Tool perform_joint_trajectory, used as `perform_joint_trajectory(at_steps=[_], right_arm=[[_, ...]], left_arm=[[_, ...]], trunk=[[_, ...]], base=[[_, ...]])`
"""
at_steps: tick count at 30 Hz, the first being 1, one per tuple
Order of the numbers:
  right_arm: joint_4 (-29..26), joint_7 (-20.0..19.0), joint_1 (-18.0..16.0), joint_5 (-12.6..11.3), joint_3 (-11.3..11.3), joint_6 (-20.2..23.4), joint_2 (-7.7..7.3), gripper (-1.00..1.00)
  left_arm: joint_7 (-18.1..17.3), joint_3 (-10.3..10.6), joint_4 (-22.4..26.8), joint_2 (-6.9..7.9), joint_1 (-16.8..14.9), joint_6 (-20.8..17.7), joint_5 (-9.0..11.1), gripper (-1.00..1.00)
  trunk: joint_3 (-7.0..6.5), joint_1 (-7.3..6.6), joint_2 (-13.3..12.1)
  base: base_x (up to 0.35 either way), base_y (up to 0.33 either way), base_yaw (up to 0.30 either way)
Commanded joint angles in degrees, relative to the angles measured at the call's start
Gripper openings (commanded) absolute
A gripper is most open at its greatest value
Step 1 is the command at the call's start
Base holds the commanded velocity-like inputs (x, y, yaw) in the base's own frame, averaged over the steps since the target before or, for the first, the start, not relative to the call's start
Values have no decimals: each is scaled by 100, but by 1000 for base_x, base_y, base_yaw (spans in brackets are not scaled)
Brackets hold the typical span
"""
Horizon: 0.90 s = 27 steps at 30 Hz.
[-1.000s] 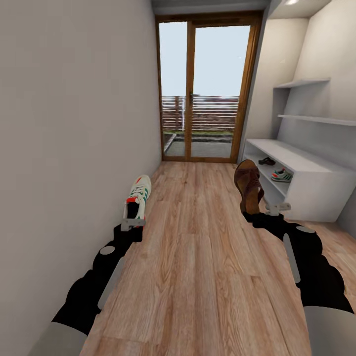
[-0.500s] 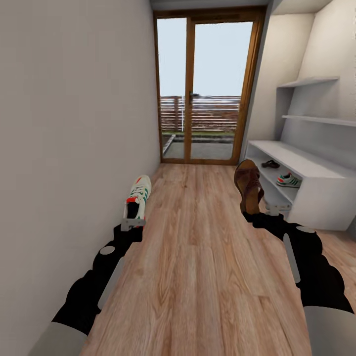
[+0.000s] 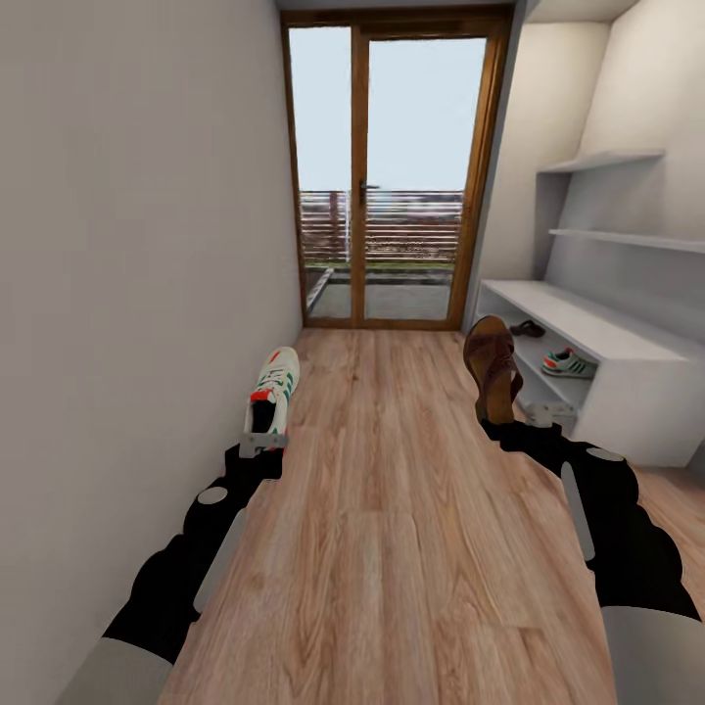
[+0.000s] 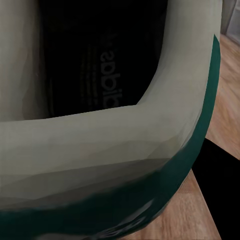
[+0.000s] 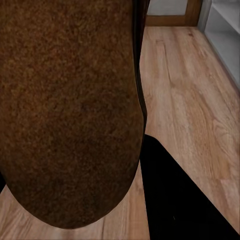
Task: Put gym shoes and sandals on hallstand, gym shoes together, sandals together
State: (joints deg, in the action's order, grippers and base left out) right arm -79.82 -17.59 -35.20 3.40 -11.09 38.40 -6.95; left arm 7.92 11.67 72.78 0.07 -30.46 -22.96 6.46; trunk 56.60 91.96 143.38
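Ahead of left hand (image 3: 262, 443) gym shoe (image 3: 273, 390), right hand (image 3: 529, 419) sandal (image 3: 492, 367)

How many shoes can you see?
4. A sneaker in the left gripper, a sandal in the right gripper, and another sneaker and sandal inside the rack. More could be hidden there.

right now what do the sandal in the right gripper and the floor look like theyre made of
The sandal: brown leather straps, it seems, with a matte finish; in the right wrist view its underside looks grainy, like cork or suede. The floor: light wood planks or laminate, going by the grain lines and board seams, with a low sheen.
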Motion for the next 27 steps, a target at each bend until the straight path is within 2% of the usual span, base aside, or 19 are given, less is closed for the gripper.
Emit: perform_joint_trajectory(at_steps=[1, 13, 20, 27], right_arm=[[-7, -25, -4, 11, -7, 32, 1, -100], [-7, -25, -4, 11, -7, 33, 1, -100], [-7, -25, -4, 11, -7, 33, 1, -100], [-9, -25, -4, 11, -7, 35, 1, -100]], left_arm=[[43, 11, 8, 2, -4, -25, 57, -100], [43, 11, 8, 2, -4, -25, 57, -100], [43, 11, 8, 2, -4, -25, 57, -100], [43, 11, 8, 2, -4, -25, 57, -100]], trunk=[[6, 2, 3], [6, 2, 3], [6, 2, 3], [6, 2, 3]], base=[[347, 0, -1], [347, 0, -3], [347, 0, -172], [347, 0, -20]])
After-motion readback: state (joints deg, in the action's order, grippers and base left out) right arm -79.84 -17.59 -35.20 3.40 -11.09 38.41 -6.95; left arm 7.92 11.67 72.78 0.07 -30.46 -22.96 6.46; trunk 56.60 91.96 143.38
